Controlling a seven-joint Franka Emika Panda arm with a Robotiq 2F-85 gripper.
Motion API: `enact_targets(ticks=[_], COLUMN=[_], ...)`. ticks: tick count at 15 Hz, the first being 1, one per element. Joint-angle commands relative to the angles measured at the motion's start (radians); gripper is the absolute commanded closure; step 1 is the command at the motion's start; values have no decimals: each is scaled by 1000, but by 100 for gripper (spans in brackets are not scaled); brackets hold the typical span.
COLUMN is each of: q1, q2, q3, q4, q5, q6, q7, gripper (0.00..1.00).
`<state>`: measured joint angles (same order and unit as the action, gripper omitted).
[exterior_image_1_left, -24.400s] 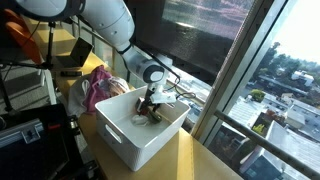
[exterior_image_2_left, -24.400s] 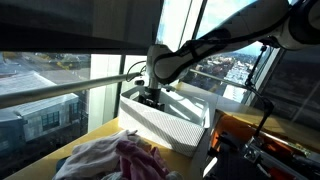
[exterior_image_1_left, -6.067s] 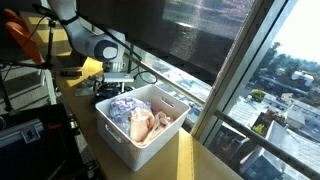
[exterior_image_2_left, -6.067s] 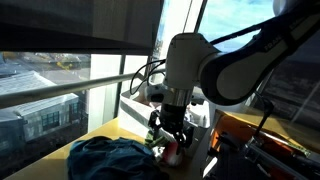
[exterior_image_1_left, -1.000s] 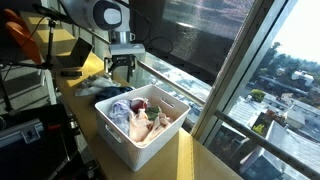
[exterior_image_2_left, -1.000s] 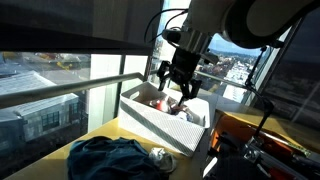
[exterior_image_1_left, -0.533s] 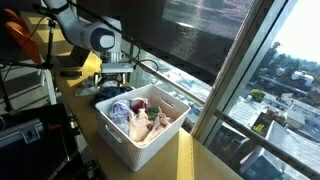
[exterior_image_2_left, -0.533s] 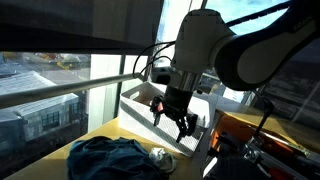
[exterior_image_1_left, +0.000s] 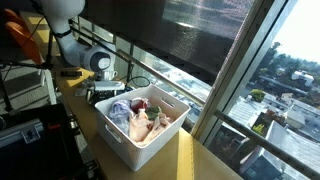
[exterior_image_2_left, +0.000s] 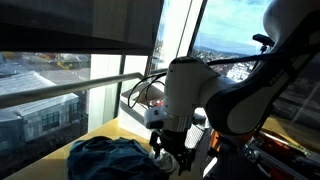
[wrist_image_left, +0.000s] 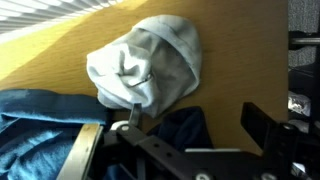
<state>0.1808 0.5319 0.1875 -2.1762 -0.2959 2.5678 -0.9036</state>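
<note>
My gripper (wrist_image_left: 195, 120) is open and low over the wooden table. A dark blue piece of cloth (wrist_image_left: 182, 128) lies between its fingers. A crumpled white-grey cloth (wrist_image_left: 148, 62) lies just beyond the fingertips. A blue garment (wrist_image_left: 40, 135) is bunched beside the gripper. In both exterior views the gripper (exterior_image_2_left: 168, 152) (exterior_image_1_left: 104, 93) is down at the blue garment (exterior_image_2_left: 112, 160), beside the white bin (exterior_image_1_left: 150, 140). The bin holds pink, pale blue and red clothes (exterior_image_1_left: 140, 118).
A large window with a metal rail (exterior_image_2_left: 60, 92) runs along the table's far edge. Black equipment and cables (exterior_image_1_left: 25, 125) stand on the room side. The wooden tabletop (wrist_image_left: 230, 60) shows around the cloths.
The gripper was raised over the bin's edge a second ago. It has swung away and come down to the table by the blue garment, still open.
</note>
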Motion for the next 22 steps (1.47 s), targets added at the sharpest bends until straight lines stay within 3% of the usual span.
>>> enact_targets(ticks=[1,7,9,18,19,22], q1=[54,92,89,73,73,74], q2=[67,108,111,99,99,100], q3=[-26,-39,-32,-7,-7,-6], q4=[35,51,54,42,42,42], q5=[-92,-209,-221,-207,-207,-208], q6=[22,7,5,-13,-13,-15], q7=[87,165,165,148,147,147], gripper=[0,0,28,95,99,100])
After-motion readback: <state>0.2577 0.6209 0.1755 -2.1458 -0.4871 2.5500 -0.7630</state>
